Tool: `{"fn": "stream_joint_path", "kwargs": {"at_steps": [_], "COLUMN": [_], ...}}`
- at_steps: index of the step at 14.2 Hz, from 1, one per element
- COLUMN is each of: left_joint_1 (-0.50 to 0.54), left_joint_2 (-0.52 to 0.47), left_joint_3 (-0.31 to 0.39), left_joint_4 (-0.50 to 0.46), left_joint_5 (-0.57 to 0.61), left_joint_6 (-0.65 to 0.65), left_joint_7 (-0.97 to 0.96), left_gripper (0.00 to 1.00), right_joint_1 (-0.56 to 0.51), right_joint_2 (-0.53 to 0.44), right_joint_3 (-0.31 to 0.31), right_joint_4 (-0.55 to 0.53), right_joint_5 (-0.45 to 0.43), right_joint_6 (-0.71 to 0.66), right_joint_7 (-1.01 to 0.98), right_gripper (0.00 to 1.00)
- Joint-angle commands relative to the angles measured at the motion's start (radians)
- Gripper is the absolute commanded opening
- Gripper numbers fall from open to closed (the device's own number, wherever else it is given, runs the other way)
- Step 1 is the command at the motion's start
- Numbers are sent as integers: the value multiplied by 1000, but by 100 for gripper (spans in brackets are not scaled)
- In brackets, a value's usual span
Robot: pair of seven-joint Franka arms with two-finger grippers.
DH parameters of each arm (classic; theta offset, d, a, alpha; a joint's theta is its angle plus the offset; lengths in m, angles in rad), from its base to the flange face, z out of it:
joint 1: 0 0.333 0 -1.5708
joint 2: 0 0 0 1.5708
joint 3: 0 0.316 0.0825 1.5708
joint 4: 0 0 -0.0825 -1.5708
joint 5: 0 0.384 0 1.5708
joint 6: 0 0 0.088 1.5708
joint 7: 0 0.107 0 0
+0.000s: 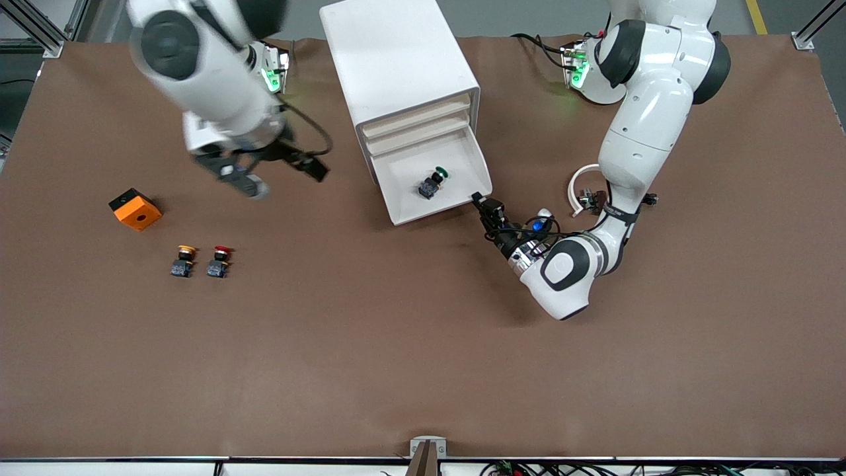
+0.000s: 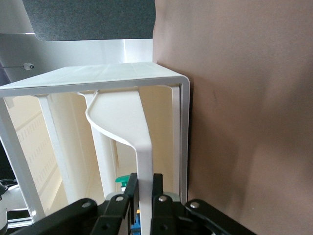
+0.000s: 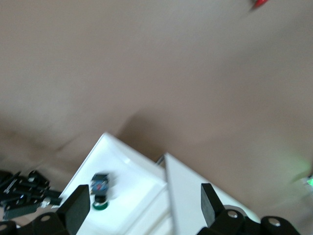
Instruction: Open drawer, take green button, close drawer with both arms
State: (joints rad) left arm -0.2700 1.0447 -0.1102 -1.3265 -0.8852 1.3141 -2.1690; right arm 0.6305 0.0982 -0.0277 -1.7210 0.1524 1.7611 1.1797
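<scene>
The white cabinet (image 1: 396, 59) stands at the table's back middle. Its bottom drawer (image 1: 423, 213) is pulled out toward the front camera. The green-capped button (image 1: 433, 183) lies on its side in the drawer tray. My left gripper (image 1: 477, 198) is shut on the drawer's front rim at the corner toward the left arm's end; the left wrist view shows its fingers (image 2: 157, 183) clamping that thin white rim (image 2: 145, 156), with the green cap (image 2: 122, 179) just past it. My right gripper (image 1: 289, 184) is open and empty above the table beside the cabinet. Its wrist view shows the button (image 3: 100, 188) in the drawer (image 3: 132, 169).
An orange block (image 1: 135, 209) sits toward the right arm's end. A yellow-capped button (image 1: 184, 260) and a red-capped button (image 1: 219, 260) stand side by side nearer the front camera. The two upper drawers (image 1: 423, 119) are shut.
</scene>
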Motion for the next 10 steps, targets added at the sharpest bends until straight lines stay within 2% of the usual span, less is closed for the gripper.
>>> {"fn": "stream_joint_path", "kwargs": {"at_steps": [1,3,4,5,7,10], "left_joint_1": [2,2,2,2,2,3], "left_joint_2": [1,1,1,1,3,1], "left_joint_3": [1,1,1,1,0,1], "left_joint_4": [13,13,13,12,12,13], "left_joint_5": [-35,-35,-37,-35,-35,-35], "left_joint_6": [5,5,5,5,5,5], "left_joint_7": [-14,-12,-12,-12,-11,-11], "left_gripper": [14,41,83,100,100,100], "right_joint_1": [130,196,219,236,276,316], "right_joint_2": [-3,56,87,115,179,264], "right_joint_3": [-15,-17,-17,-17,-17,-17], "right_joint_4": [-95,-115,-114,-114,-112,-101], "right_joint_5": [3,-2,-23,-37,-50,-120], "right_joint_6": [140,242,270,305,381,458], "right_joint_7": [157,245,267,290,356,425], "right_gripper": [100,100,100,100,100,100]}}
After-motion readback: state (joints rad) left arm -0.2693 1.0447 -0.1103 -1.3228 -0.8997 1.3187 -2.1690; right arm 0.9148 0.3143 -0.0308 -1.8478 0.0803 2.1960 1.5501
